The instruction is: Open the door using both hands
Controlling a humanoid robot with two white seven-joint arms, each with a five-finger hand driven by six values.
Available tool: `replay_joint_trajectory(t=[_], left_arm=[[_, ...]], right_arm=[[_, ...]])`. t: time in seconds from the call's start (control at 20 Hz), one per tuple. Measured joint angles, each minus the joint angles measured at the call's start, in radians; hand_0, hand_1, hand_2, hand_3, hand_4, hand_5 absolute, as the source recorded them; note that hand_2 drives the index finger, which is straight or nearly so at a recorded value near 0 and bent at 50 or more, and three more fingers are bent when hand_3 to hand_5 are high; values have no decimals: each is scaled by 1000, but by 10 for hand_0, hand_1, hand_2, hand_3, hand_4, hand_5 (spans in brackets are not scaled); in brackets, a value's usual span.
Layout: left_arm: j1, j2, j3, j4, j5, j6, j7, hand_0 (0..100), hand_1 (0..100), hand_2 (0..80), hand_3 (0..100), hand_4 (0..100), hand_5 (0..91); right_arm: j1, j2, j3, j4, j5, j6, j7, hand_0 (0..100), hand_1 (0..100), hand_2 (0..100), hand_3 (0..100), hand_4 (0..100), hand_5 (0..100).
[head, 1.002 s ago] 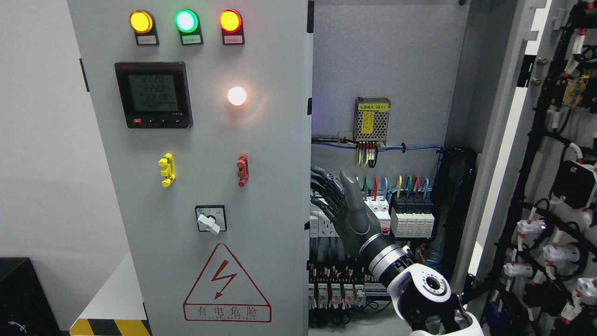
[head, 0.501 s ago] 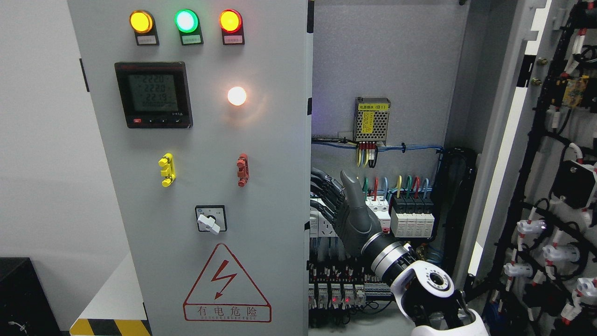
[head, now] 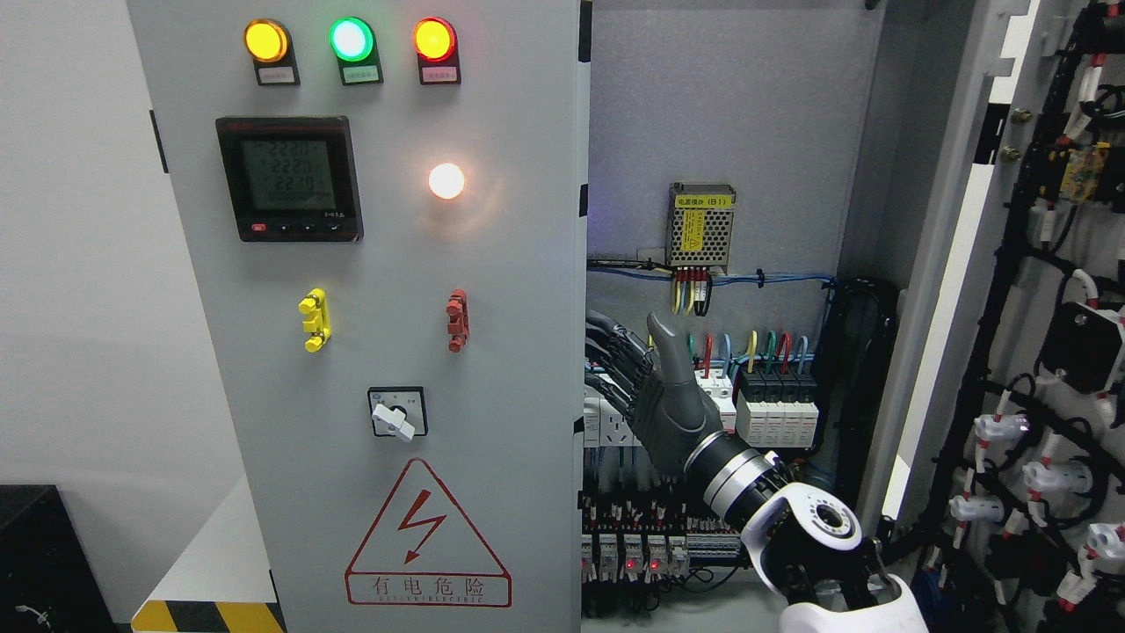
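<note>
Left door [head: 395,352] closed, right door [head: 984,264] swung wide. Right hand [head: 655,396] inside cabinet, fingers hooked behind left door's free edge. Steel panel: stiff, heavy, hinged; pull at edge.

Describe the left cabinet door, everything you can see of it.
The left cabinet door is a tall grey, metal-looking panel, seemingly closed. It carries three lit lamps, a digital meter, a white lamp, yellow and red fittings, a rotary switch and a red shock-warning triangle. The right hand reaches its inner edge, fingers hidden behind it.
</note>
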Motion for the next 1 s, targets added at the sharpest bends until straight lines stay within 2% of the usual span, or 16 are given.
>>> replay_joint_trajectory(t=[0.8, 1.0], left_arm=[[0, 0, 0, 0, 0, 0, 3, 0, 0, 0, 0, 0, 0], [0, 0, 1, 0, 0, 0, 3, 0, 0, 0, 0, 0, 0]], right_arm=[[-18, 0, -14, 30, -2, -2, 51, 0, 0, 0, 0, 0, 0], [-21, -1, -18, 35, -1, -2, 76, 0, 0, 0, 0, 0, 0]])
